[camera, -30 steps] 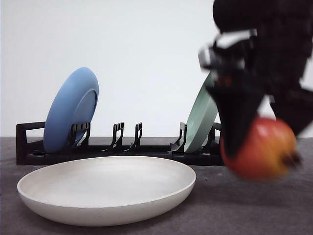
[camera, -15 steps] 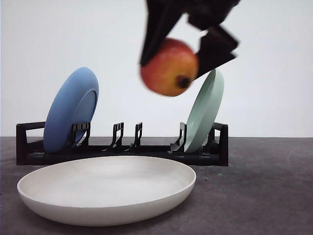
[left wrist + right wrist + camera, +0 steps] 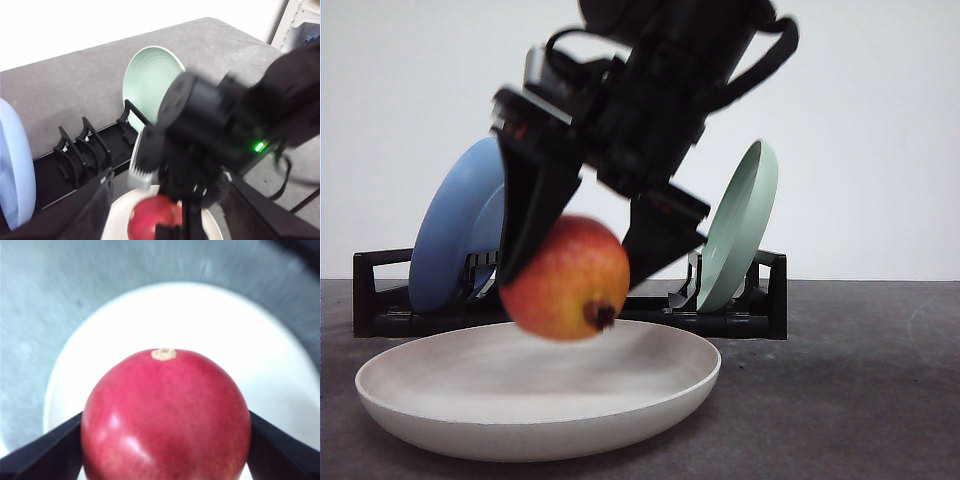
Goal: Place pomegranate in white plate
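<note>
The red and yellow-orange pomegranate (image 3: 565,278) hangs just above the white plate (image 3: 540,432), over its middle left. My right gripper (image 3: 582,262) is shut on it, one black finger on each side. In the right wrist view the pomegranate (image 3: 165,415) sits between the fingers (image 3: 40,452), with the white plate (image 3: 200,315) directly below. In the left wrist view my left gripper (image 3: 170,185) stands open and empty, higher up, looking down on the right arm (image 3: 210,120), the pomegranate (image 3: 155,225) and the white plate (image 3: 120,220).
A black dish rack (image 3: 380,300) stands behind the white plate. It holds a blue plate (image 3: 460,220) upright at its left end and a pale green plate (image 3: 740,230) at its right end. Grey tabletop (image 3: 860,400) lies to the right.
My right gripper carried the pomegranate from low at the right, up over the rack, then left and down to just above the white plate.
</note>
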`<act>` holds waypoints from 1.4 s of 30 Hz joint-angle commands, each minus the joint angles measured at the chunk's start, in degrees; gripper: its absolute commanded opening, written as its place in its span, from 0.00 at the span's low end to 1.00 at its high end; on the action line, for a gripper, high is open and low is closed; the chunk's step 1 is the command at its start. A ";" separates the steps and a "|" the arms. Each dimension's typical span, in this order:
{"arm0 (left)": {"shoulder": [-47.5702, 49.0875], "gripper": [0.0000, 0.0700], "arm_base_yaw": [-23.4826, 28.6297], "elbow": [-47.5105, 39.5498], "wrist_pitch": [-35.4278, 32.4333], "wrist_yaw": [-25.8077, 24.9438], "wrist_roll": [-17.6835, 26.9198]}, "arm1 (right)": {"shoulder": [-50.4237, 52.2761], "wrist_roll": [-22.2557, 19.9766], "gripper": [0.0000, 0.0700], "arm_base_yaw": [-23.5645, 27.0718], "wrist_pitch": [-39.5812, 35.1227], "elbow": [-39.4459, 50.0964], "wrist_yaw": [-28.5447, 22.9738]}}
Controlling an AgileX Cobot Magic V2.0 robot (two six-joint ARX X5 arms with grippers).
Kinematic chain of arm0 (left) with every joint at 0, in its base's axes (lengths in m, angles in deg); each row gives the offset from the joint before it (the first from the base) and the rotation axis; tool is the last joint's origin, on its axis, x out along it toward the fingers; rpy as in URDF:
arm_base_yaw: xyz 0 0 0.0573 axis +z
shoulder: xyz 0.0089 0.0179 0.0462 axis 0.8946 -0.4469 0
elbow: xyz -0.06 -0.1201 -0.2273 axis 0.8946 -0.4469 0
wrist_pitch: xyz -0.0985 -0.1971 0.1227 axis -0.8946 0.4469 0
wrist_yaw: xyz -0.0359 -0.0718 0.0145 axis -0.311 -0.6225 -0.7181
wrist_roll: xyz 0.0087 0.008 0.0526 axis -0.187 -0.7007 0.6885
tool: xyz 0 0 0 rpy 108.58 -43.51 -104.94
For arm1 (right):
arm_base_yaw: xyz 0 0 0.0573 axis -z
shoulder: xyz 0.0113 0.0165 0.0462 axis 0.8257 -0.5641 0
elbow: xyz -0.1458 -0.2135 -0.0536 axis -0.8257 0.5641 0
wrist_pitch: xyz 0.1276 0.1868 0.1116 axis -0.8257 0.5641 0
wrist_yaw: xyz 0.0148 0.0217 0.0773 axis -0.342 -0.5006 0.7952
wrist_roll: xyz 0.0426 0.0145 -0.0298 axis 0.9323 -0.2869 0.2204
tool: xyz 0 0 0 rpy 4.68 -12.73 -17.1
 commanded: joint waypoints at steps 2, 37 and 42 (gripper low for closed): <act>-0.42 0.56 -0.48 1.07 -0.58 -0.07 -0.17 | -1.73 0.57 0.60 -1.17 -0.52 -0.92 0.20; -0.39 0.56 -0.48 1.07 -0.57 -0.07 -0.37 | -4.83 -0.07 0.99 -3.15 5.68 -1.25 -3.44; -0.39 0.56 -0.48 1.07 -0.55 -0.07 -0.37 | -3.24 -1.29 1.00 -3.13 7.60 -3.22 -4.55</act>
